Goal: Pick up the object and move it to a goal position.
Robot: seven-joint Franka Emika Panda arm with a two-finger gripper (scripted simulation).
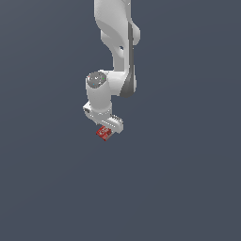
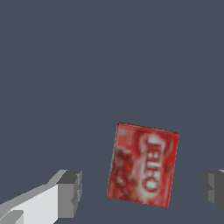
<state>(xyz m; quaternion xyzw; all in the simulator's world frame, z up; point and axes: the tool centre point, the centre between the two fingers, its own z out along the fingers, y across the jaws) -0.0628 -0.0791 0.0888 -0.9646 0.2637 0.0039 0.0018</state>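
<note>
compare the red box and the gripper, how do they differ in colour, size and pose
Colour: the red box is red with whitish marks, while the gripper is white with grey fingers.
Size: in the exterior view the box is much narrower than the gripper above it.
Pose: in the wrist view the box sits slightly tilted between the fingers, which stand wide apart on either side, with a gap visible on each side.
Both sit against the same plain dark background.

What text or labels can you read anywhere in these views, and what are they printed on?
"JELL-O" (most likely; blurred white letters running sideways in the wrist view): on the top face of the red box, lying between the fingers of the open gripper.
The remaining whitish marks on that face: too blurred to read.
Exterior view: the marks on the box are too small to read; no other text shows.
</note>
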